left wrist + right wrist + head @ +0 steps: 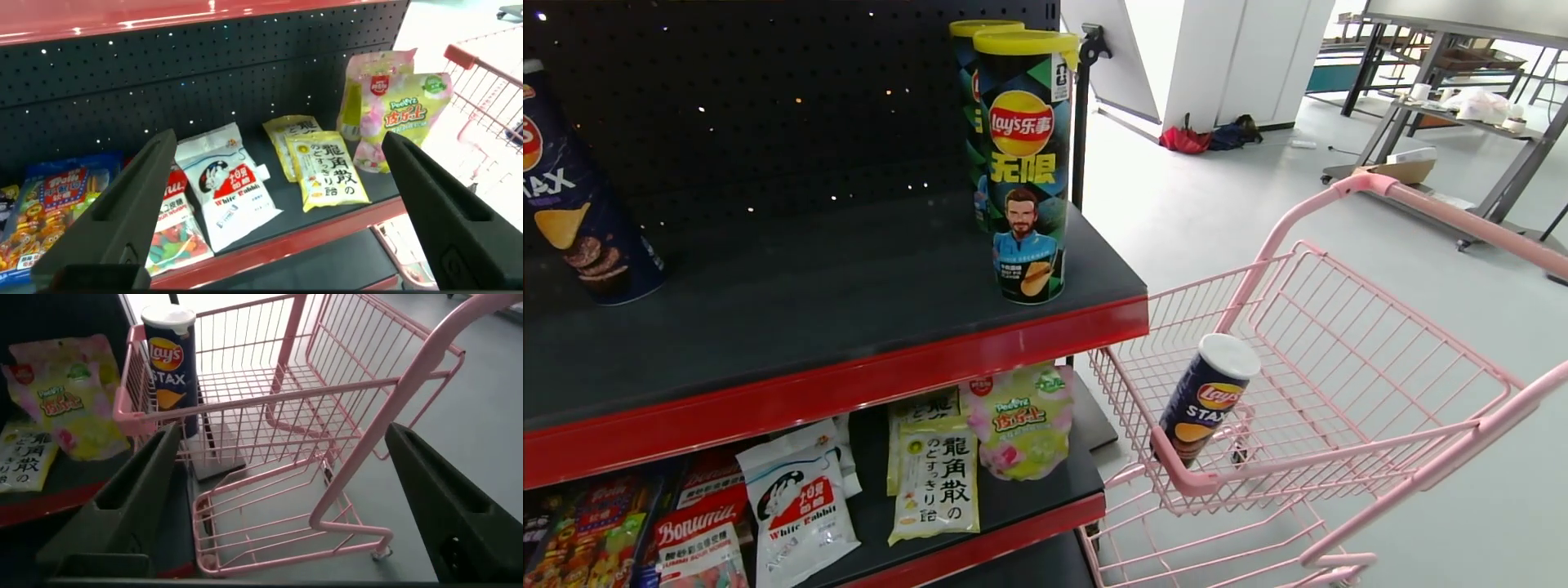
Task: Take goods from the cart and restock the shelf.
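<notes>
Dark blue cylindrical chip can with white lid [1207, 396], standing in the pink wire cart [1347, 327], in the corner nearest the black, red-edged metal shelf [849, 376]. On top: 2 tall yellow-lidded cans [1023, 163] at the end, another dark blue can [572, 212] far left. Snack bags [931, 474] below. Left gripper [278, 143] wide open, facing those bags; right gripper [283, 433] wide open, facing the cart. Grey floor [1176, 204].

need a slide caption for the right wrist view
Open right gripper facing the pink cart, one dark chip can in its upper basket.
</notes>
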You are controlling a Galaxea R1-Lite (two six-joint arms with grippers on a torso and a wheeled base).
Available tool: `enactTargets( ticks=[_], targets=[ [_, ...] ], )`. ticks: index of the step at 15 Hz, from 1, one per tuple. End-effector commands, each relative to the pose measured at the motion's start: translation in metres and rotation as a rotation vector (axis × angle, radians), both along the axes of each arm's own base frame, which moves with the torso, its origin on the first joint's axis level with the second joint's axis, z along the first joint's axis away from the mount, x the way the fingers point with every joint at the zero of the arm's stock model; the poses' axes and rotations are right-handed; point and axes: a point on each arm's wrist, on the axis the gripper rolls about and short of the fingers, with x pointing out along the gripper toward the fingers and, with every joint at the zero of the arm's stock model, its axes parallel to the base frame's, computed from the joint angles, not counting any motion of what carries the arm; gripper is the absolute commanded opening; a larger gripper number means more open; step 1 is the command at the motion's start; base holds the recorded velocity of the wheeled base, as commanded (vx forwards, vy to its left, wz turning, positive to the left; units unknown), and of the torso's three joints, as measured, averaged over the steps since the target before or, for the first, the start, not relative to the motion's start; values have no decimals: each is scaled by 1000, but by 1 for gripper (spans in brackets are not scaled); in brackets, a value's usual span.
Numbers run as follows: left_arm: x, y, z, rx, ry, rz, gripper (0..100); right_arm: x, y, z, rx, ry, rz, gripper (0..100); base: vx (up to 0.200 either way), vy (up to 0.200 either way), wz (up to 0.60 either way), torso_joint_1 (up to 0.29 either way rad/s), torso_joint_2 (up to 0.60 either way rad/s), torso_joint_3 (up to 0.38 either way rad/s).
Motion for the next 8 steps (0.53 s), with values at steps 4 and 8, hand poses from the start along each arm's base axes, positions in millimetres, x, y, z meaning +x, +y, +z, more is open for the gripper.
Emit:
enactTargets(
  ticks=[4,8],
  targets=[
    [0,0,0,-5,1,-3,100,39,-1,145,151,-3,-27,100,0,0,0,0,0,0],
    [0,0,0,-3,1,-3,100,122,12,126,84,337,217,100,0,0,0,0,0,0]
  ],
)
